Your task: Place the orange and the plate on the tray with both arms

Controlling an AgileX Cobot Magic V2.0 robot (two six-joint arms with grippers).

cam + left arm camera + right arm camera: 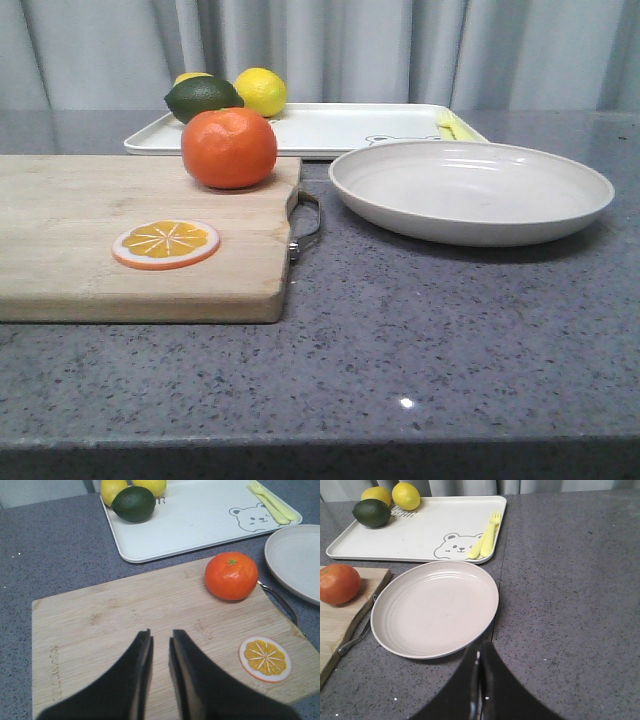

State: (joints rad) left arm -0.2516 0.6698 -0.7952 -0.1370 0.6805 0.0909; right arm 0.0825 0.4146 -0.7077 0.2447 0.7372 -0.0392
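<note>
The orange (229,147) sits on the far right corner of a wooden cutting board (90,250); it also shows in the left wrist view (231,575) and the right wrist view (338,583). The off-white plate (470,190) lies on the counter right of the board, also in the right wrist view (435,608). The white tray (330,128) with a bear print lies behind both. My left gripper (161,639) hovers over the board, slightly open and empty, short of the orange. My right gripper (480,652) is shut and empty, just short of the plate's near rim.
A dark green lime (203,98) and two lemons (261,91) sit at the tray's left end. A yellow fork and spoon (486,541) lie at its right end. An orange slice disc (166,243) lies on the board. A metal handle (308,228) sticks out from the board's right edge.
</note>
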